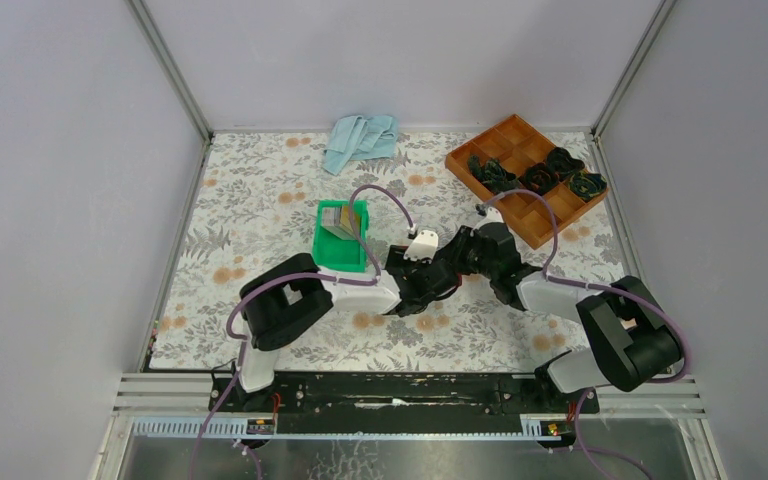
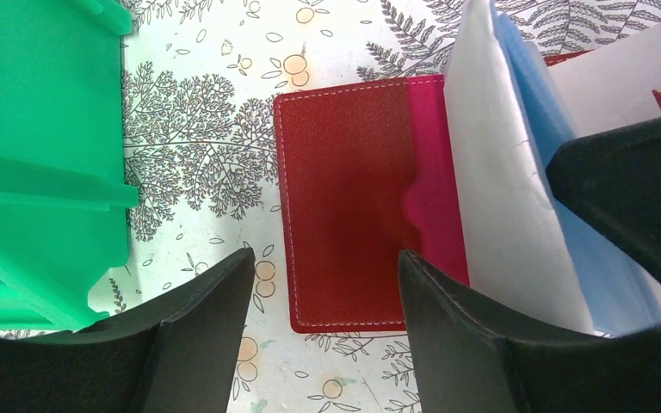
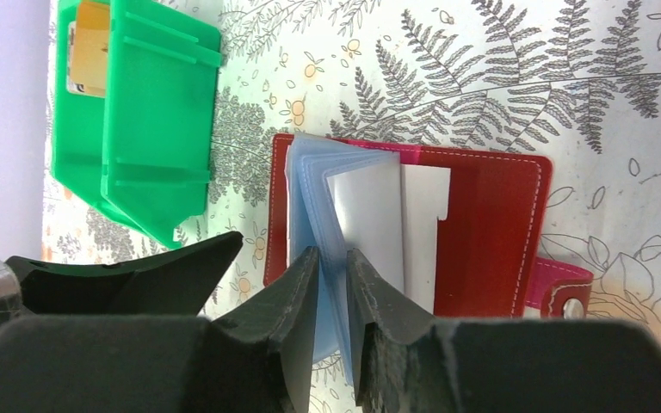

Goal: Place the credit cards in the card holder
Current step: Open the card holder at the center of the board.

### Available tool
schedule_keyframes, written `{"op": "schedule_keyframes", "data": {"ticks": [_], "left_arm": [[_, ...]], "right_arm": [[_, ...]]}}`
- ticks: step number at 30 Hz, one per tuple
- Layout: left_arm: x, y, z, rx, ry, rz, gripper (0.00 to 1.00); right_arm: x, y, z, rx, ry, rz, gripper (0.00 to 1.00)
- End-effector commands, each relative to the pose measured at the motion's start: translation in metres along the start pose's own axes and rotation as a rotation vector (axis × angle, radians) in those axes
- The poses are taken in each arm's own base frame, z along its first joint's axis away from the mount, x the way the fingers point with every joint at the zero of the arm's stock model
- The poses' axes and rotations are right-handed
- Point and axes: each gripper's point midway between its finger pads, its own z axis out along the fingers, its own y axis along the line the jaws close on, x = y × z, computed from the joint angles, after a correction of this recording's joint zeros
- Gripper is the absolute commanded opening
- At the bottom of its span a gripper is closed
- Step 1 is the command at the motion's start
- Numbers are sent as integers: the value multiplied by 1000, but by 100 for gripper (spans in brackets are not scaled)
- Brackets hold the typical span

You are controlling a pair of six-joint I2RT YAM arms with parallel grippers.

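At the middle of the flower-patterned table the two arms meet over the card holder, which lies open and flat, dark red cover down. From above it is almost wholly hidden under the wrists. Its pale blue sleeves stand up in a fan from the spine, and its snap tab sticks out on the side away from the green bin.

The right gripper has its jaws drawn close together with a few of those sleeves pinched between them, holding them upright. The left gripper is spread wide above the bare red cover, with nothing between its fingers. Whether its tips touch the cover I cannot tell.

The credit cards stand on edge inside the green bin, just beside the holder. A gold face shows, but I cannot make out how many there are. An orange tray sits at the far right corner and a blue cloth lies at the far edge.
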Motion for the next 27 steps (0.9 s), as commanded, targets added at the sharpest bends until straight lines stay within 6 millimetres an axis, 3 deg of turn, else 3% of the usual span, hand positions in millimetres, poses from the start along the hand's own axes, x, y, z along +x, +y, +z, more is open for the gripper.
{"op": "schedule_keyframes", "data": {"ticks": [1, 7, 17, 27], "left_arm": [[16, 4, -6, 13, 47, 24, 70], [17, 6, -7, 15, 44, 21, 70], [18, 8, -7, 16, 42, 18, 70], [18, 7, -8, 19, 41, 11, 70]], "right_arm": [[-8, 22, -2, -97, -36, 21, 25], [-8, 29, -2, -147, -51, 54, 25], [-7, 34, -4, -180, -52, 84, 37], [-2, 36, -1, -195, -28, 108, 37]]}}
